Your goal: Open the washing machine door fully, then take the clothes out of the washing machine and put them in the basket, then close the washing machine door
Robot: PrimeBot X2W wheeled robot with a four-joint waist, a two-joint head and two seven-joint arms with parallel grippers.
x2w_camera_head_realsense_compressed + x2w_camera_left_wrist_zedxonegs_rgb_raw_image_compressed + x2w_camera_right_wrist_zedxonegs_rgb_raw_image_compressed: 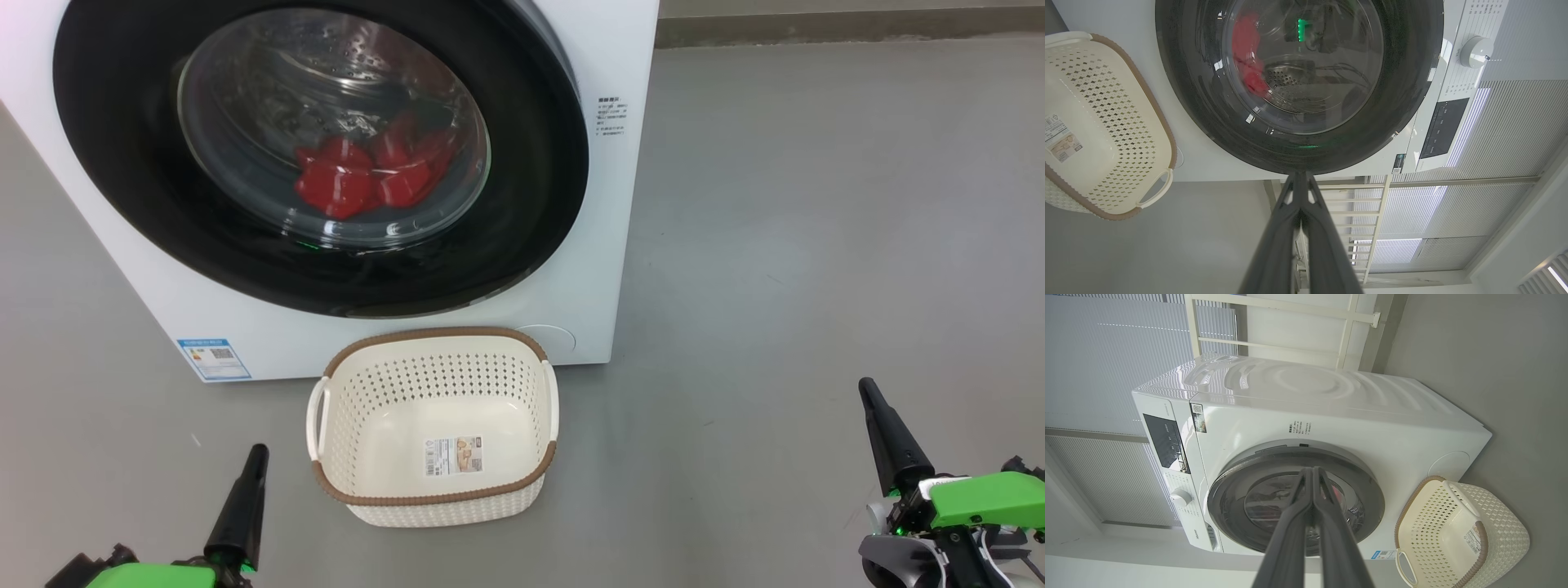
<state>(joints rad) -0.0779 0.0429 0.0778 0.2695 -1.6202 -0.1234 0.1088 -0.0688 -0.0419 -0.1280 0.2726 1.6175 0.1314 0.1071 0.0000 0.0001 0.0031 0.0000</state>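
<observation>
Hanging low over the grey floor (816, 245), the robot's left gripper (257, 457) and right gripper (872, 400) each showed two long dark fingers (241, 506) pressed together, pinching nothing. Between them, nearer the appliance, the small cream-white perforated plastic basket with a brown woven-look rim (437, 333) sat empty, just in front of the big white boxy washing machine (604, 204). The large round washing machine door (122, 163) (wide glossy black rim, bulging clear glass bowl) was shut, and the bright red fabric clothes (367, 175) lay heaped in the perforated steel drum (359, 49) behind the glass. Opening that door looked like the step in hand. A small dark notch (1302, 445) at the rim's right edge seemed the likeliest catch, so the right gripper looked best placed to hook in there and draw outward along the hinge's arc — slowly, keeping the sweep clear of the basket standing close below.
</observation>
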